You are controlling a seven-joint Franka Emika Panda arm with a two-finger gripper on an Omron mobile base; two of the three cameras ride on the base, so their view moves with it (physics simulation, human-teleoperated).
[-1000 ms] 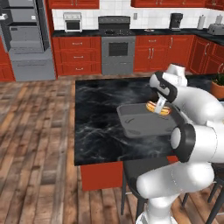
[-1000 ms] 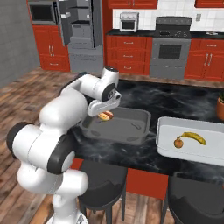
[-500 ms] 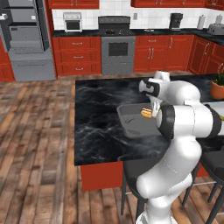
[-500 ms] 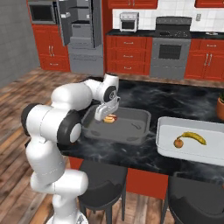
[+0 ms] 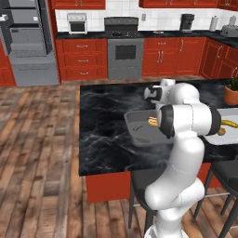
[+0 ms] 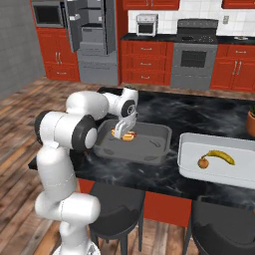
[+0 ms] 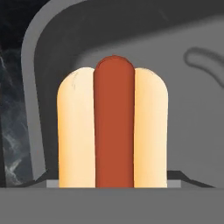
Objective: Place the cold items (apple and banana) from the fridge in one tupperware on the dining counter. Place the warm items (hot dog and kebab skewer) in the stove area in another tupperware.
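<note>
A black marble-patterned dining counter [image 6: 199, 112] carries a grey rectangular plastic tupperware [image 6: 149, 149], a paler grey tupperware [image 6: 189, 162] just beside it, and a terracotta plant pot [image 5: 230, 95] near the far corner.

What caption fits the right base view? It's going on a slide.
Franka gripper over the grey tupperware with the hot dog; apple and banana in the white one.

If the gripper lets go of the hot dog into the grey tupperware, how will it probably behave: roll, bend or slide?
The hot dog looks rounded and long, so it may roll slightly sideways. Its bun seems soft, so a tight squeeze would probably dent it. The grey tupperware has raised walls, which should likely stop any sliding.
</note>
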